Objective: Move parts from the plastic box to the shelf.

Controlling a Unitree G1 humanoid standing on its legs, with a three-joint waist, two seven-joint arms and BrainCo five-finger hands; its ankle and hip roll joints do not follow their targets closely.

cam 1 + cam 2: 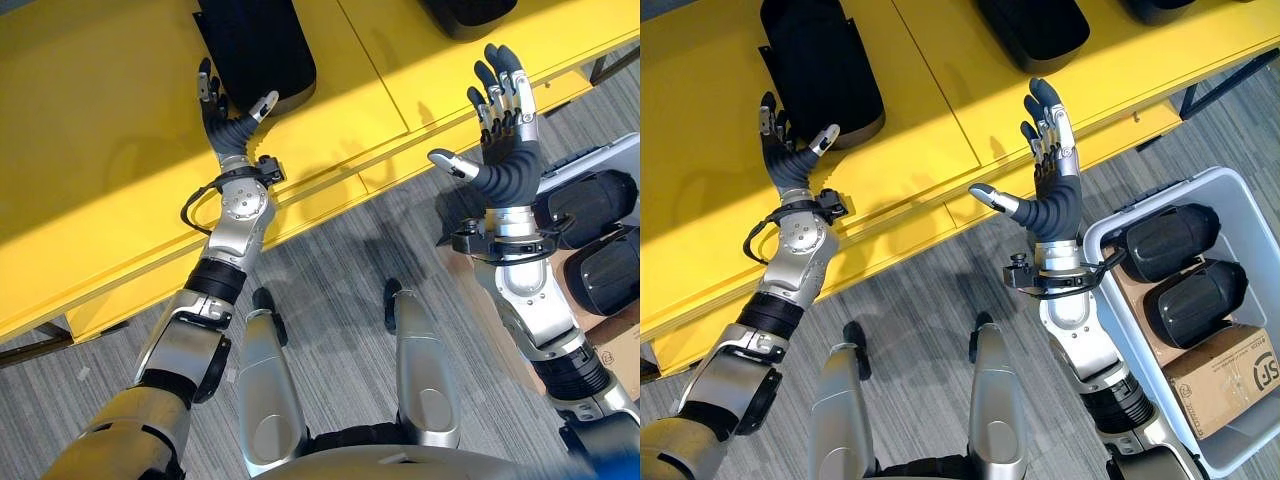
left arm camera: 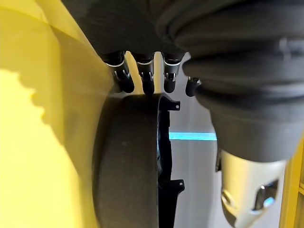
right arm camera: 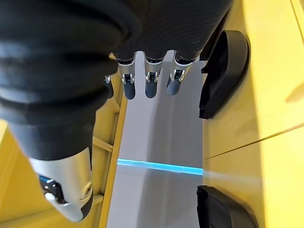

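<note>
Both your hands empty | left [image 1: 790, 155] released beside part [image 1: 820, 65] on shelf [image 1: 930, 120] | right [image 1: 1048, 195] spread over shelf edge | two parts remain in box [image 1: 1240, 200]

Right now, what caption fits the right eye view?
Both hands, left and right, open over yellow shelf; two black parts remain in box.

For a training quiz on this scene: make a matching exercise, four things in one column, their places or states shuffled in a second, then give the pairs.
Things
1. left hand
2. right hand
3. plastic box
4. cardboard carton

Places or states
A. on the floor to the robot's right, holding black parts
B. open, beside a black part on the yellow shelf
C. inside the box, under the black parts
D. open, empty, raised over the shelf's front edge

Pairs: 1-B, 2-D, 3-A, 4-C
</note>
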